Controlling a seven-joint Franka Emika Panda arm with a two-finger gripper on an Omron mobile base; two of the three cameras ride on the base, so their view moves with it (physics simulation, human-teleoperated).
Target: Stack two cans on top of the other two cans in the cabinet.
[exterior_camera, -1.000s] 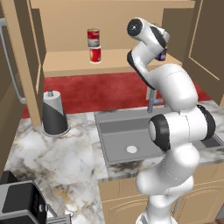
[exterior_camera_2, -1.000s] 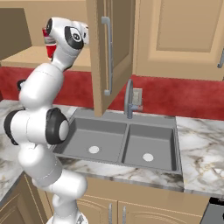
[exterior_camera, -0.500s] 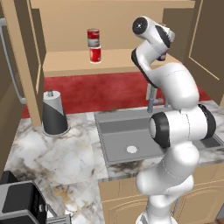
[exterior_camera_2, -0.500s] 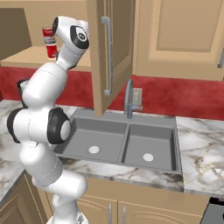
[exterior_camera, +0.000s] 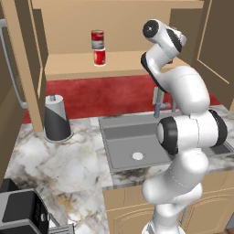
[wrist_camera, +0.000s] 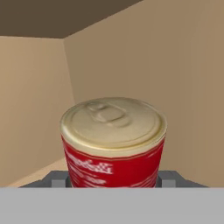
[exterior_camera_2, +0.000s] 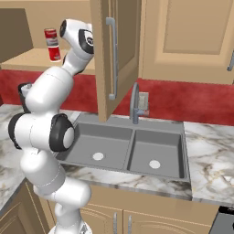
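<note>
Already one stack of cans [exterior_camera: 97,47] stands on the cabinet [exterior_camera: 123,64] shelf, and the fingers [wrist_camera: 113,180] grip a second red can [wrist_camera: 113,144] inside, awaiting its base can.

Red-and-grey can [exterior_camera: 97,39] upright atop a red can with a white band [exterior_camera: 99,56], stacked on the shelf of the open tan cabinet [exterior_camera: 123,64]. A third red can [wrist_camera: 113,142], cream-lidded, upright inside the cabinet.
</note>
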